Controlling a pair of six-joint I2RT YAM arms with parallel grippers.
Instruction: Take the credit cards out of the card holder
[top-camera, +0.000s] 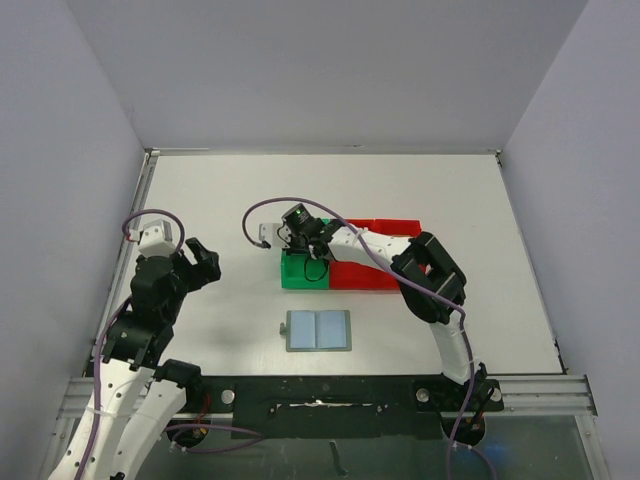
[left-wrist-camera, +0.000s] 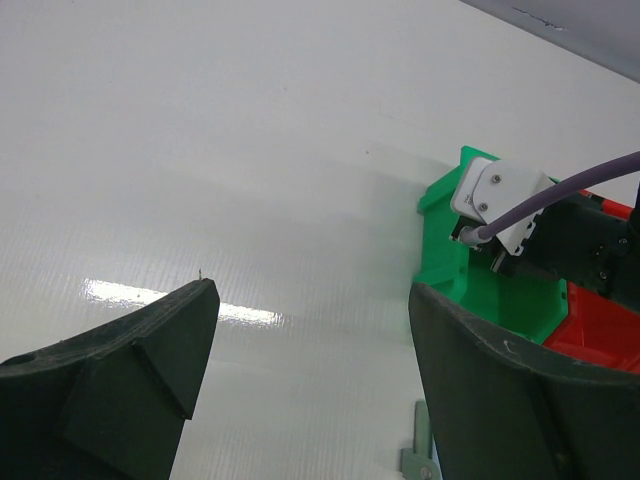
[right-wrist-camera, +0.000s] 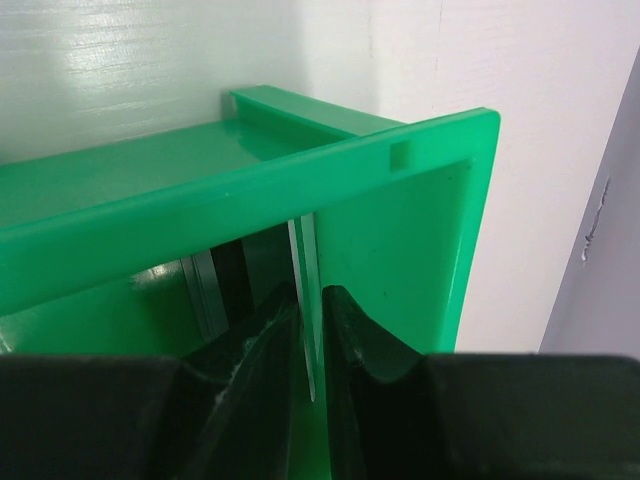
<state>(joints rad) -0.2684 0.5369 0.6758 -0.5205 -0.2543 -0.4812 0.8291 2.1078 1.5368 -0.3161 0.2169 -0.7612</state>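
Reaches down into the green bin (right-wrist-camera: 400, 260) with the right end effector (right-wrist-camera: 312, 300), jaws drawn to a narrow slot. Has one credit card (right-wrist-camera: 303, 250) standing on edge straight between the fingers, long axis running up and away from them. Cannot tell whether pinched or just let go. Seems to show more pale cards (right-wrist-camera: 203, 285) upright against the bin wall to the left.

Finds the card holder (top-camera: 318, 330) spread open and flat on the table (top-camera: 220, 200), back toward the arm bases. Long axis left to right, a small gap from the bin, nearer the right arm than the left. Cannot make out whether any card sits in its pockets.

Holds the left end effector (left-wrist-camera: 315, 300) spread wide and empty above bare table, touching nothing.
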